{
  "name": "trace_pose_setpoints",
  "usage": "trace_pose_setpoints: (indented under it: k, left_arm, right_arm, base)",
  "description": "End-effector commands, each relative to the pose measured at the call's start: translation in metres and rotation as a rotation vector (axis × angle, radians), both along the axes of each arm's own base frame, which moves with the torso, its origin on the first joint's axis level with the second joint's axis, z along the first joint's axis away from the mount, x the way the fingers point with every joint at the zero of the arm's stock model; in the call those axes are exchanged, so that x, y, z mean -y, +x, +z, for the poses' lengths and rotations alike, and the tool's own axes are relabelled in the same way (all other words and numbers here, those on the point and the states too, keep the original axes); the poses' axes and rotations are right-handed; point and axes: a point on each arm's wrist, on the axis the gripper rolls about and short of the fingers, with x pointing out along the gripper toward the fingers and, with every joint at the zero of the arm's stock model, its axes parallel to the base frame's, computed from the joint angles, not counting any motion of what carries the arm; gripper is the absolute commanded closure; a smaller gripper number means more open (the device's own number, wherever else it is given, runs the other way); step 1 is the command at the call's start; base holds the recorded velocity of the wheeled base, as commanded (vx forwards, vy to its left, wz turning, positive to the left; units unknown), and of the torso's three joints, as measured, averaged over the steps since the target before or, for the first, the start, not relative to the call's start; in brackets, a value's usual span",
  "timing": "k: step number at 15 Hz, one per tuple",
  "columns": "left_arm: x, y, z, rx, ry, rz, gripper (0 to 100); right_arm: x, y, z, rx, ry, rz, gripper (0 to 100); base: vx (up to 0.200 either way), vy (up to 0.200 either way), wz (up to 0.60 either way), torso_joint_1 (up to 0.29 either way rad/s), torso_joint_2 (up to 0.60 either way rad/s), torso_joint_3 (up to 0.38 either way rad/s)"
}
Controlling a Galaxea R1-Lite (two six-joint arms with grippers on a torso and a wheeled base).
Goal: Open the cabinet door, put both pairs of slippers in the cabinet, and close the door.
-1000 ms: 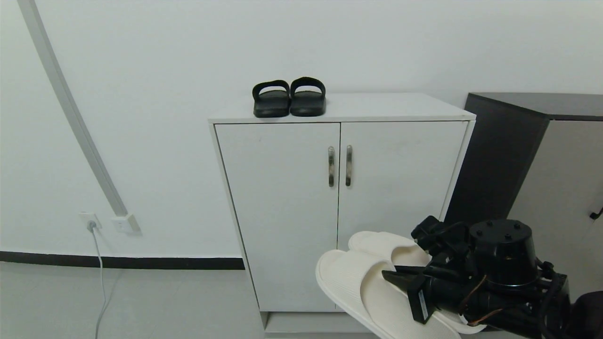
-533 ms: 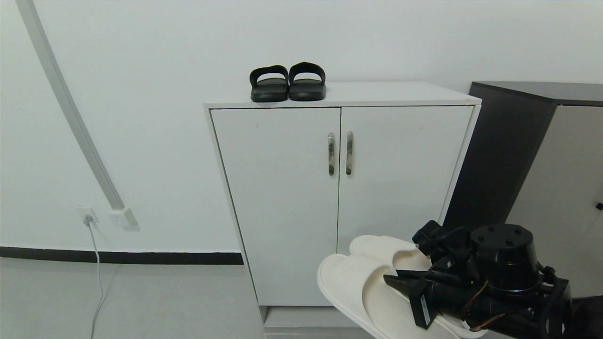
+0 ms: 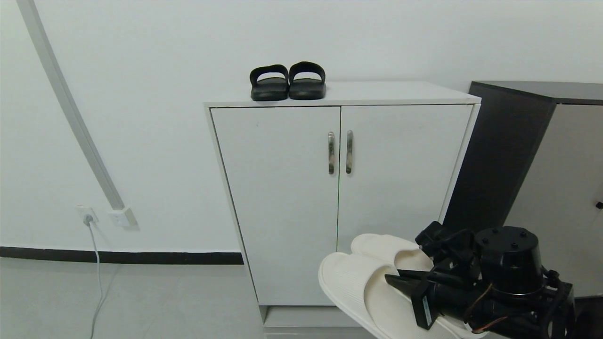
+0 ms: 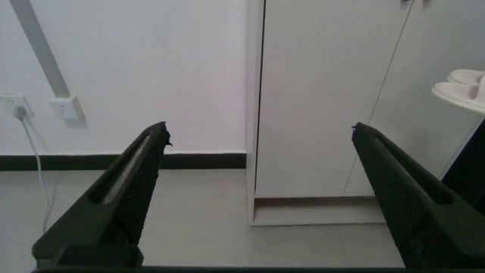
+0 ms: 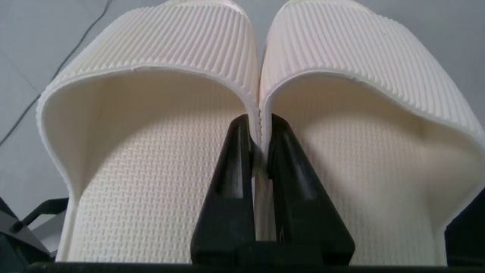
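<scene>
Against a white wall (image 3: 141, 70) the closed cabinet (image 3: 282, 202) carries black slippers (image 3: 288, 82) on top. The right hand (image 5: 258, 129) is clamped on the white slippers (image 5: 151, 152), seemingly their inner edges, before its right door (image 3: 400, 188); the left hand (image 4: 259, 130) gapes empty.

A white two-door cabinet (image 3: 400, 92) stands on the pale grey floor (image 3: 165, 301) against the wall, both doors shut; on its flat top, toward the left end, a pair of black rubber slide slippers (image 3: 288, 82) sits side by side, touching; a dark grey cabinet (image 3: 499, 155) stands just beside it on the right.
</scene>
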Motion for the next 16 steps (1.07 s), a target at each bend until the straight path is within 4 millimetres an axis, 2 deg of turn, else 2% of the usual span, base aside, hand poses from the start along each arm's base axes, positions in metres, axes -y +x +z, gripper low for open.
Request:
trace_pose_setpoints:
  k: [1, 2, 3, 4, 10, 12, 13, 16]
  left_arm:
    - [0.000, 0.004, 0.004, -0.038, 0.018, 0.005, 0]
    - [0.000, 0.008, 0.030, -0.033, -0.005, -0.003, 0]
    - [0.000, 0.012, 0.043, -0.039, -0.039, -0.007, 0]
    - [0.001, 0.027, 0.060, -0.080, -0.063, -0.063, 0]
    - [0.011, 0.103, 0.085, -0.201, -0.132, -0.383, 0]
    - [0.016, 0.117, 0.087, -0.218, -0.135, -0.458, 0]
    - [0.023, 0.131, 0.093, -0.229, -0.131, -0.508, 0]
    - [0.041, 0.154, 0.121, -0.189, -0.127, -0.623, 0]
  right_arm:
    - [0.000, 0.000, 0.001, 0.003, 0.003, 0.001, 100]
    - [0.000, 0.000, 0.001, 0.014, 0.003, 0.005, 100]
    - [0.000, 0.000, 0.001, 0.018, 0.003, 0.006, 100]
    - [0.000, -0.001, 0.000, 0.017, -0.001, 0.009, 100]
    - [-0.003, -0.002, 0.001, 0.021, 0.004, 0.022, 100]
    - [-0.005, -0.003, 0.001, 0.023, 0.005, 0.028, 100]
    - [-0.004, -0.004, 0.001, 0.019, 0.002, 0.030, 100]
    - [-0.004, -0.005, 0.001, 0.026, 0.010, 0.029, 100]
  base:
    - [0.000, 0.000, 0.00, -0.032, 0.11, 0.115]
    - [0.000, 0.000, 0.00, -0.007, 0.07, 0.071]
    - [0.000, 0.000, 0.00, 0.000, 0.00, 0.000]
    - [0.000, 0.000, 0.00, 0.000, 0.00, 0.000]
    - [0.000, 0.000, 0.00, 0.000, 0.00, 0.000]
    - [0.000, 0.000, 0.00, 0.000, 0.00, 0.000]
    - [0.000, 0.000, 0.00, 0.000, 0.00, 0.000]
    - [0.000, 0.000, 0.00, 0.000, 0.00, 0.000]
